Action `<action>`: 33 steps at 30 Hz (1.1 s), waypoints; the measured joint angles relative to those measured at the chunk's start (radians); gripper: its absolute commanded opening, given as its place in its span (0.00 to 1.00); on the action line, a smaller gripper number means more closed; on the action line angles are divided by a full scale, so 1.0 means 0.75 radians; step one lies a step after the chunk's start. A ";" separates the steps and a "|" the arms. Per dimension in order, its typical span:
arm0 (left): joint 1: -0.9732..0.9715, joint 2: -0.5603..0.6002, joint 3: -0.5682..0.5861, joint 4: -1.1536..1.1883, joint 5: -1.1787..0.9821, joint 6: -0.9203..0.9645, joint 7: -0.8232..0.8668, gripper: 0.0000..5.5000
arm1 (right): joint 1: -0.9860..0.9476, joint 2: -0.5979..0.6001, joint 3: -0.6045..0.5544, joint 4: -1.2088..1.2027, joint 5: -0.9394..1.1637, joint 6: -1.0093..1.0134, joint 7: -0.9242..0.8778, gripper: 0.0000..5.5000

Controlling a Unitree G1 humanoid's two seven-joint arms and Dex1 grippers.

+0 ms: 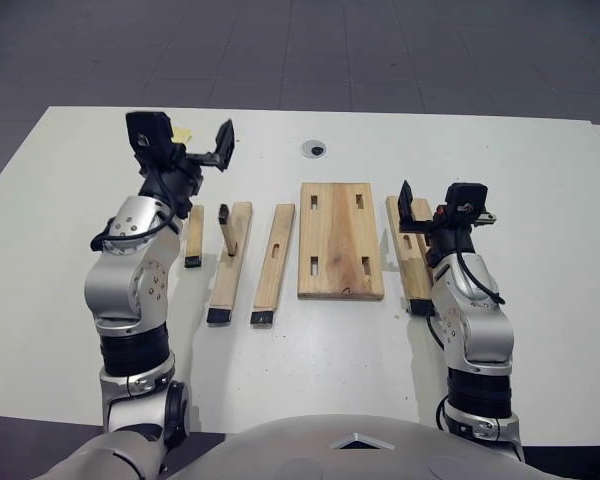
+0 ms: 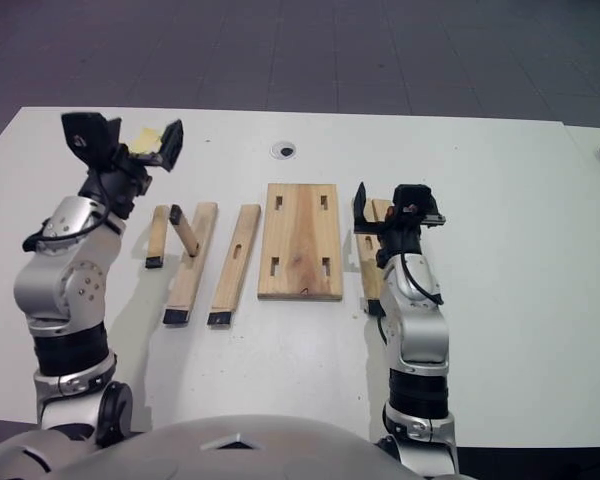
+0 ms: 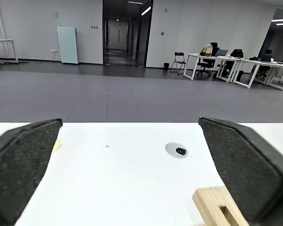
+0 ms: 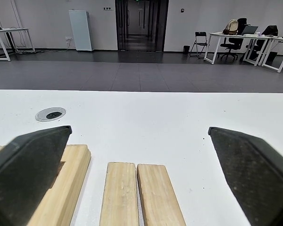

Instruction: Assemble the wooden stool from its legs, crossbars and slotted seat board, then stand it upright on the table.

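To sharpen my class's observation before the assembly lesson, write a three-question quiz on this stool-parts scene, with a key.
1. True or false: the seat board lies flat on the table.
2. How many slots are cut in the seat board?
3. The right gripper, fingers open, hangs above: A) the seat board B) the pair of wooden pieces right of the board C) bare table.
Key: 1 true; 2 four; 3 B.

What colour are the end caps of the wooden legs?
Black end caps, clearest in left eye view.
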 measured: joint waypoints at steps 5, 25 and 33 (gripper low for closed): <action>0.117 0.036 -0.114 0.071 0.129 -0.110 -0.031 0.98 | 0.001 0.000 0.002 0.011 0.000 -0.002 0.004 0.98; -0.044 0.024 0.002 0.123 0.074 -0.143 -0.063 0.98 | -0.003 0.002 -0.014 0.122 0.000 -0.076 -0.001 0.98; -0.199 -0.026 0.009 -0.022 -0.002 -0.026 0.011 0.98 | -0.014 -0.005 -0.025 0.162 0.008 -0.096 0.013 0.98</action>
